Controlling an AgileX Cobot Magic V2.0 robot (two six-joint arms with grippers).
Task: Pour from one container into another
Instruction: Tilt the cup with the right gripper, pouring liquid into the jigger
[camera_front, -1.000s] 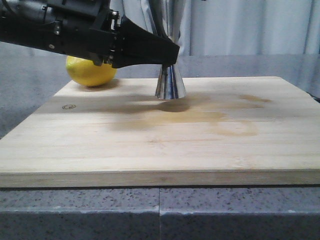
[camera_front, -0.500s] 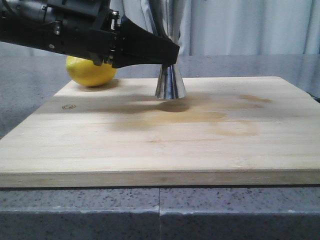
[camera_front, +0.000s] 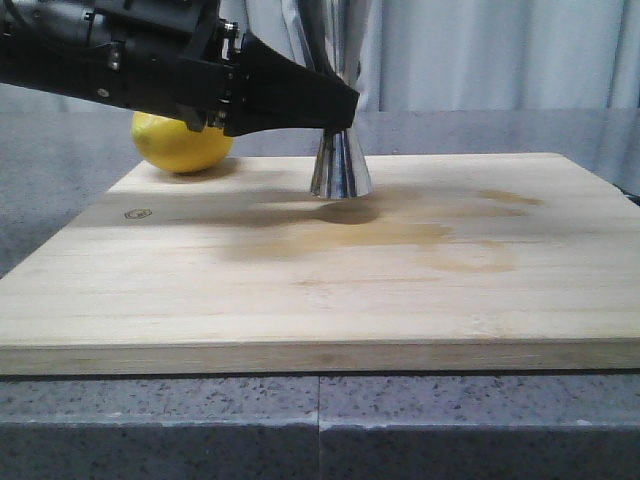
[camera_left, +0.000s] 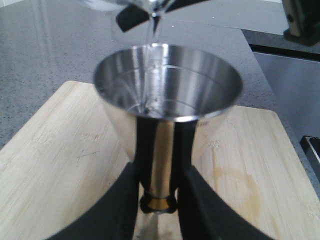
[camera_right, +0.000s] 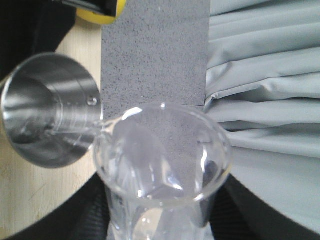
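Note:
The steel jigger (camera_front: 341, 165) is held upright just above the wooden board (camera_front: 330, 270), and my left gripper (camera_front: 335, 105) is shut on its narrow waist. In the left wrist view the black fingers (camera_left: 125, 200) clamp the gold band of the jigger (camera_left: 167, 95), and a thin clear stream falls into its open cup. The glass beaker (camera_right: 162, 160) is tilted, its lip over the jigger (camera_right: 47, 110), with liquid running across. My right gripper (camera_right: 160, 220) is shut on the beaker's body. In the front view the beaker and the right gripper are out of view.
A yellow lemon (camera_front: 180, 145) lies at the board's far left corner, behind the left arm. Damp stains (camera_front: 470, 255) mark the board right of the jigger. Grey speckled counter (camera_front: 320, 420) surrounds the board, with a grey curtain (camera_right: 265, 100) behind.

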